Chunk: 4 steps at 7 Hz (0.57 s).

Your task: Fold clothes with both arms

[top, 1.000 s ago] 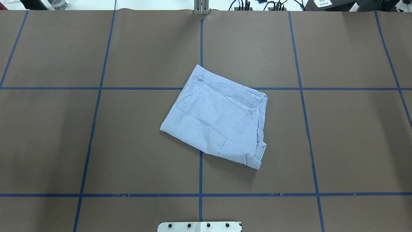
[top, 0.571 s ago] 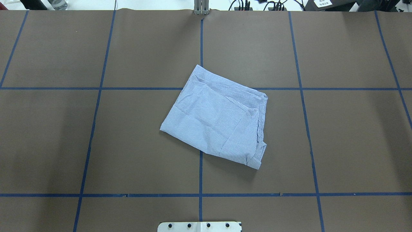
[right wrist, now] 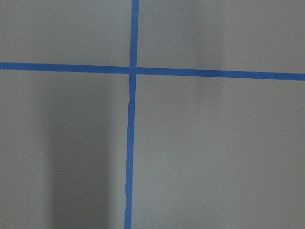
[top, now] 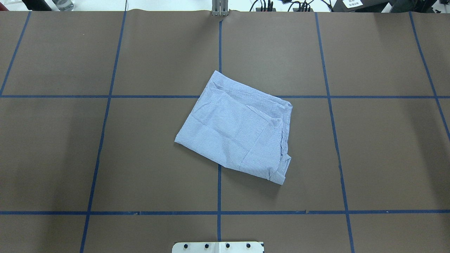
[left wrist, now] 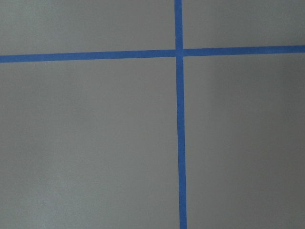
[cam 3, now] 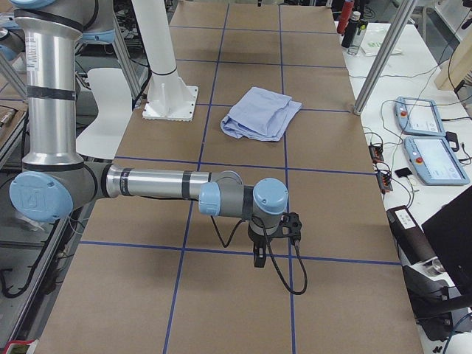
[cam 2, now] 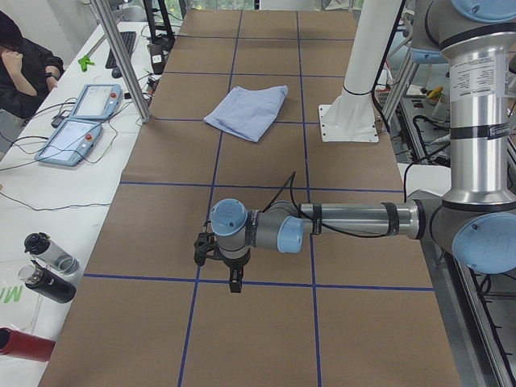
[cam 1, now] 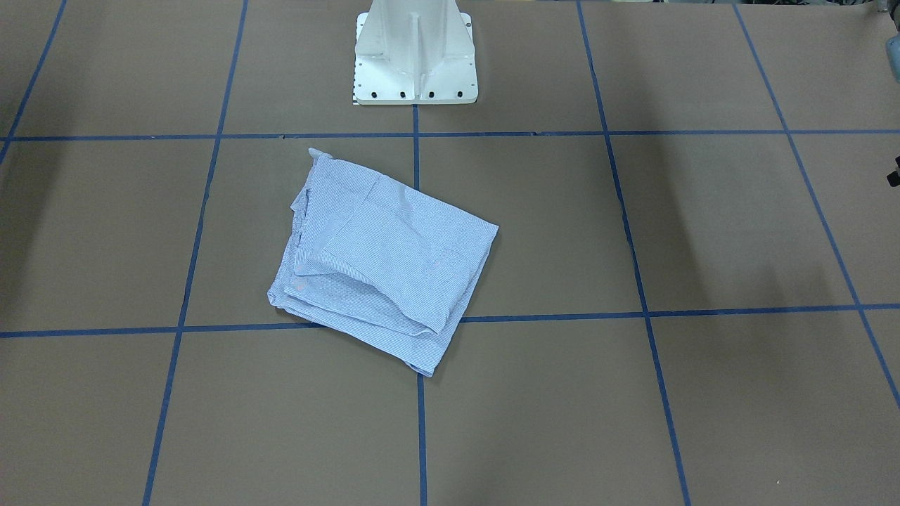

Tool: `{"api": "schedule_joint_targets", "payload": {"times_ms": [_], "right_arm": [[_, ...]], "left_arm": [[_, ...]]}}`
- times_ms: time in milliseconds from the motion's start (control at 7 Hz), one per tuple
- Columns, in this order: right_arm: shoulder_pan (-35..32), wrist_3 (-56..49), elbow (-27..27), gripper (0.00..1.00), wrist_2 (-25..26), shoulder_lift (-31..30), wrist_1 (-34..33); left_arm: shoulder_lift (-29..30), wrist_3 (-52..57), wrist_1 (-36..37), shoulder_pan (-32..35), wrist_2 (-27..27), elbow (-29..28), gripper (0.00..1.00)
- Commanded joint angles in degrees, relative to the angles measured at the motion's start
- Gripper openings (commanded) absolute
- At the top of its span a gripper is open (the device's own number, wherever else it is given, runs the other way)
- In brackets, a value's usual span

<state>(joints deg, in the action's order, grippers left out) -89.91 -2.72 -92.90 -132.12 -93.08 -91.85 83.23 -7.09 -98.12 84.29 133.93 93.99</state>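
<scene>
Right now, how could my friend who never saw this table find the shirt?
Start at the big brown table crossed by blue tape lines, and find the white pedestal base. Just in front of it lies the folded shirt, the only soft, pale blue-and-white striped thing there.

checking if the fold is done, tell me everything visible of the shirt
The shirt is light blue-and-white finely striped cloth, folded into a layered, four-sided bundle lying flat and skewed near the middle of the brown table. It covers a crossing of blue tape lines. One side is a smooth fold; the opposite side shows crumpled layer edges. Only the table touches it.
</scene>
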Motion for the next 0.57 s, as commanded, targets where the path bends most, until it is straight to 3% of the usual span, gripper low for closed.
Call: {"api": "schedule_joint_targets", "payload": {"times_ms": [0,429], "right_arm": [[0.0,0.0,-0.1,1.00,-0.1,0.1,0.0],[0.0,0.0,-0.3,1.00,-0.2,0.4,0.0]], "left_arm": [[0.2,-0.2,-0.1,0.0,-0.1,0.0,0.99],[0.3,-0.1,-0.1,0.0,-0.2,0.0,0.99]]}}
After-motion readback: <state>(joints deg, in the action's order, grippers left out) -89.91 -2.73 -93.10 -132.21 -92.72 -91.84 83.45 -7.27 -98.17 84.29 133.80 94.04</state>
